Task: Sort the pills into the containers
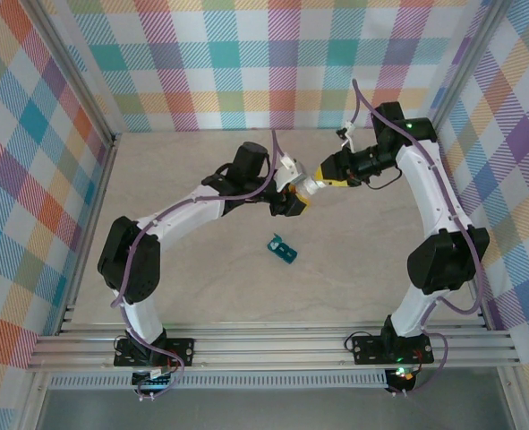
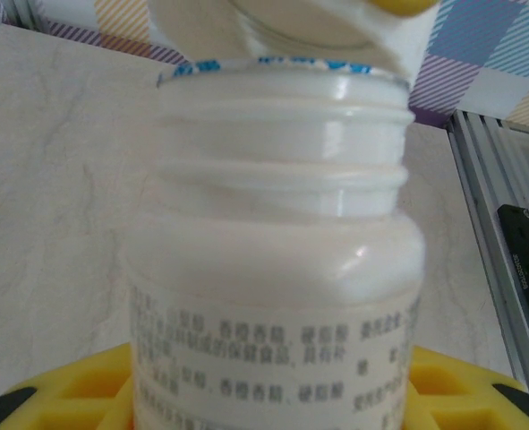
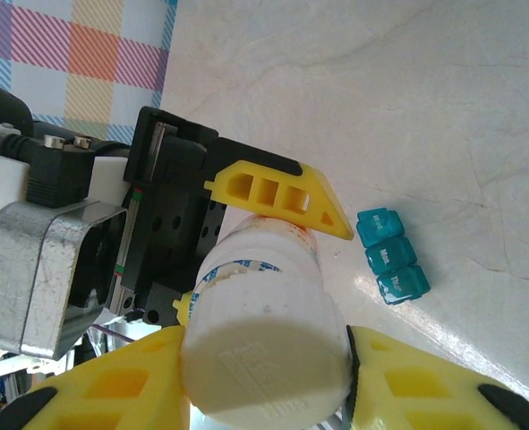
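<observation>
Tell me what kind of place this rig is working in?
Probably a lab test cell built for recording, not a home or pharmacy: plaid cloth walls stretched on an aluminium frame close in a bare beige table on three sides.

We count two arms, the left arm (image 1: 183, 217) and the right arm (image 1: 430, 193), and two grippers, one on each arm: the left gripper (image 1: 293, 202) and the right gripper (image 1: 322, 182). Where they meet, over the middle of the one table (image 1: 201, 291), we count one white bottle (image 2: 273, 269) and one white cap (image 3: 264, 358). Nearer to us we count one teal pill box (image 1: 282, 248), made of three square compartments in a row, each with one lid.
</observation>
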`<state>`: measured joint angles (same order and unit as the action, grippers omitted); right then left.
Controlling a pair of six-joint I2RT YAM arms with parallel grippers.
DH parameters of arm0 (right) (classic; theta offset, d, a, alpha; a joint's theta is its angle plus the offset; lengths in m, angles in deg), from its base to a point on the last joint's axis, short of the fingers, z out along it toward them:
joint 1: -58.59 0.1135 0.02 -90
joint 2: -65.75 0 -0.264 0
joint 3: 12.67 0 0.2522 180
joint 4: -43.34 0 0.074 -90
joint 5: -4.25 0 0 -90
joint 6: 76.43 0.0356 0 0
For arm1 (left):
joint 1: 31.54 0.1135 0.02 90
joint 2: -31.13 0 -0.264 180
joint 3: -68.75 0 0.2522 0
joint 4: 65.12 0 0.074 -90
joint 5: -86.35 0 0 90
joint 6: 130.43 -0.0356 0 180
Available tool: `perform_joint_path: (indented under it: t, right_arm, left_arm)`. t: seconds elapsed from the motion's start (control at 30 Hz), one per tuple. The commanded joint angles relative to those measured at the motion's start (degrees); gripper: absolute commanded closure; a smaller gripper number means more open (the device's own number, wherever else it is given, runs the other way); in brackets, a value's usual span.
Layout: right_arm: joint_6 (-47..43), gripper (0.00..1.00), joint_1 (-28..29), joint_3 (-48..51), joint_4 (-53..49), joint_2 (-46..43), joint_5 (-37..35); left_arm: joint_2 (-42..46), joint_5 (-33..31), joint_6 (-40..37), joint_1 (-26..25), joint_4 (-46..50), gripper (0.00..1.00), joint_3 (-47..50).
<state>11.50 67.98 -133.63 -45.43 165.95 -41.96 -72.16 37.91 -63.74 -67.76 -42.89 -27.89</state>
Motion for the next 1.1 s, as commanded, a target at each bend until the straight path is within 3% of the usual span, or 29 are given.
perform_joint_path:
  t: [0.0,0.67,1.07]
  right_arm:
    - [-2.52,0.61,0.54,1.12,-1.97,0.89,2.15]
    - [-9.87,0.64,0.63,2.64,-3.82,-1.54,3.57]
    - [-10.76,0.65,1.57,-0.28,-5.77,-0.99,-0.39]
  left_arm:
    - [-0.88,2.97,-3.0,-0.25,3.02,1.0,-3.39]
    - [-5.24,11.52,-16.1,-0.86,28.01,1.0,-16.29]
    - [-7.59,11.97,-18.8,-1.21,34.51,1.0,-20.67]
